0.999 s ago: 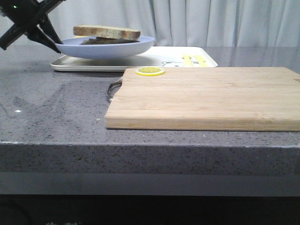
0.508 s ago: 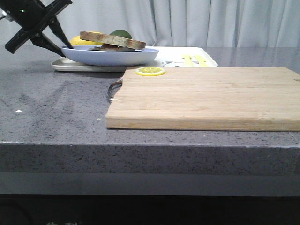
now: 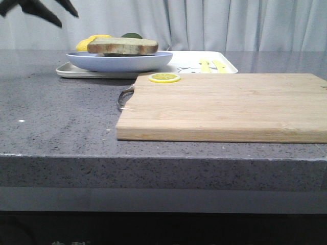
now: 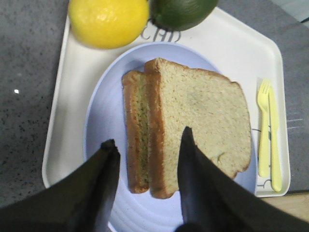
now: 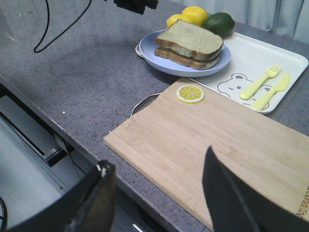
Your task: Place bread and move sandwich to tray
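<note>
Front view showed the sandwich (image 3: 122,46) on the blue plate (image 3: 119,60), plate resting on the white tray (image 3: 176,65) on the bench (image 3: 61,117), just behind the cutting board (image 3: 225,104). Top bread (image 4: 200,118) slice sat offset over the lower slice. Lemon (image 4: 108,20) and avocado (image 4: 182,10) lay on the tray beside the plate. Lemon slice (image 5: 190,93) sat on the board corner nearest the tray. Left gripper (image 4: 147,157) hung above the plate, fingers apart, holding nothing. Right gripper (image 5: 159,181) was over the board, fingers apart and empty.
</note>
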Available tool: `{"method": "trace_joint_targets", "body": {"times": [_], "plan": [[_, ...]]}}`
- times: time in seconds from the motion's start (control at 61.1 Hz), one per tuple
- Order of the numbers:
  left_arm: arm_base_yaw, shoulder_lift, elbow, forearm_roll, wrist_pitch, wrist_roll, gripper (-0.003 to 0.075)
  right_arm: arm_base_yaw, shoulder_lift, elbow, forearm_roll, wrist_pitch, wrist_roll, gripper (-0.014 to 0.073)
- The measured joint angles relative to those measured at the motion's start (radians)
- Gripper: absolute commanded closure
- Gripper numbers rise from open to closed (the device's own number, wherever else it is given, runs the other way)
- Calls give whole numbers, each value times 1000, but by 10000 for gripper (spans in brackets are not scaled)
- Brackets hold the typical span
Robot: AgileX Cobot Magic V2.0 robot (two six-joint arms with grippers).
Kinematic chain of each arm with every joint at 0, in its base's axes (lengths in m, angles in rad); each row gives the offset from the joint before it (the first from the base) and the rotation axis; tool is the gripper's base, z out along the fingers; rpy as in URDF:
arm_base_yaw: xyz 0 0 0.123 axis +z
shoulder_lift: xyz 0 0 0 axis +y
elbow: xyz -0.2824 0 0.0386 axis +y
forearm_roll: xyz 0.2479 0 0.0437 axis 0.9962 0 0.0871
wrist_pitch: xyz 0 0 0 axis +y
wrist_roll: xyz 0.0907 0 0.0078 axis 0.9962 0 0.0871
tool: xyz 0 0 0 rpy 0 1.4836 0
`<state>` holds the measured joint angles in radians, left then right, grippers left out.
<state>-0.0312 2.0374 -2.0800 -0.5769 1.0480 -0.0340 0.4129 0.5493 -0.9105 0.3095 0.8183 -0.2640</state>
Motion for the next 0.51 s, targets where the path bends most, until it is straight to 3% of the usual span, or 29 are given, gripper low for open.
{"method": "trace_joint_targets", "body": {"times": [0.18,0.327,0.508], "plan": [[-29,-156,37,143,13,34,426,0,0,0,0,0,0,169],[-97,-334,194,257,-41,56,426,0,0,0,0,0,0,169],[-185,-525,428,280,-149,141,426,0,0,0,0,0,0,169]]}}
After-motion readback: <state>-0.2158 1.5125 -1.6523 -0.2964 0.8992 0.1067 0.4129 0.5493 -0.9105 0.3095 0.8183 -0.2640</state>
